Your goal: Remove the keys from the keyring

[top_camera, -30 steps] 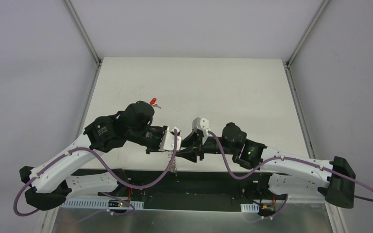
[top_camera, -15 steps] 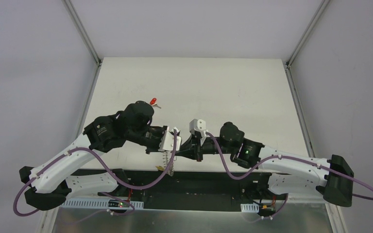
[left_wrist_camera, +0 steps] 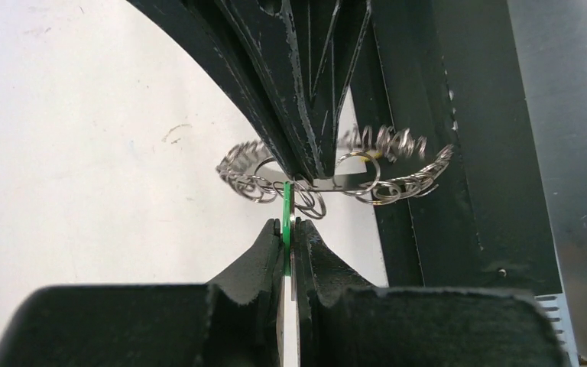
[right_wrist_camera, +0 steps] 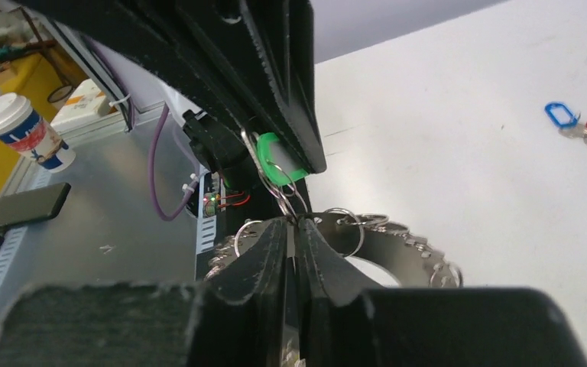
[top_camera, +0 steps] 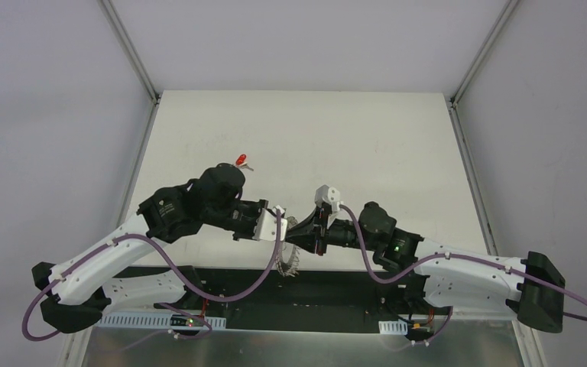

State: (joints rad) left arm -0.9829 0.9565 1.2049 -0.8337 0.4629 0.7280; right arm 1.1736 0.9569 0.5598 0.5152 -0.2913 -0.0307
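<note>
The left gripper [left_wrist_camera: 287, 229] is clamped on the green key [left_wrist_camera: 286, 200]. The right gripper [right_wrist_camera: 292, 229] is clamped on the ring [left_wrist_camera: 348, 182], held aloft at the table's [top_camera: 367, 153] 6 o'clock edge. The ring looks light, stiff and slippery: pinch its flat band, not the springy loops [left_wrist_camera: 244, 172].

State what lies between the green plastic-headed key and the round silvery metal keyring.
In the right wrist view, a small wire loop joins the green plastic-headed key to the round silvery metal keyring; no bare gap shows.
</note>
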